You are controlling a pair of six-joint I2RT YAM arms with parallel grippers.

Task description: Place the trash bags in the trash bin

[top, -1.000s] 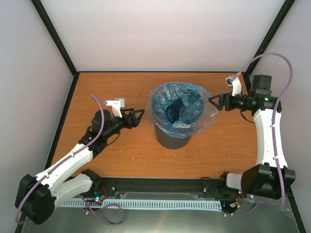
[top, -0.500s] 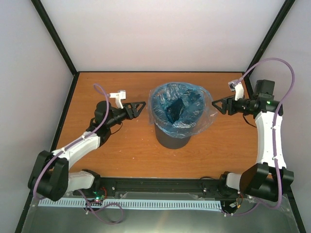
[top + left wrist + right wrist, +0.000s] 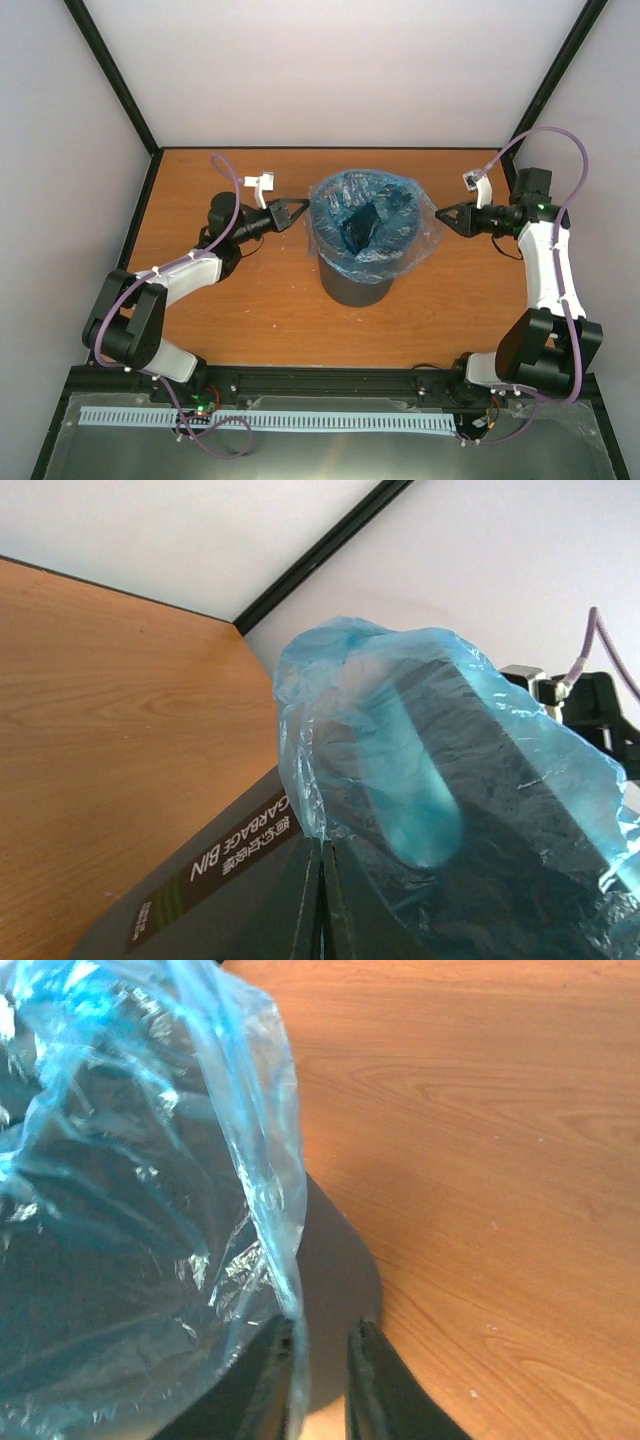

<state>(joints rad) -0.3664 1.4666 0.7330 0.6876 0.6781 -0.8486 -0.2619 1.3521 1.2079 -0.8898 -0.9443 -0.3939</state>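
The dark grey trash bin point(image 3: 352, 285) stands upright mid-table, lined with the light-blue trash bag point(image 3: 365, 225), whose rim flares out over the bin's edge. My left gripper point(image 3: 303, 208) is at the bag's left rim. In the left wrist view its jaws point(image 3: 322, 845) are pressed together, pinching the edge of the bag point(image 3: 450, 780) above the bin's wall point(image 3: 200, 880). My right gripper point(image 3: 438, 214) is at the bag's right rim. Its jaws point(image 3: 322, 1325) keep a narrow gap, with the bag's edge point(image 3: 285, 1260) hanging in it against the left finger, beside the bin point(image 3: 335, 1260).
The wooden table point(image 3: 220, 310) is walled by white panels with black corner posts point(image 3: 115, 85). Purple cables point(image 3: 555, 135) loop over both arms. A black rail point(image 3: 330, 380) runs along the near edge between the arm bases.
Both arms have reached in toward the bin from either side. The left jaws went from wide open to shut on the bag's rim; the right jaws narrowed around the opposite rim.
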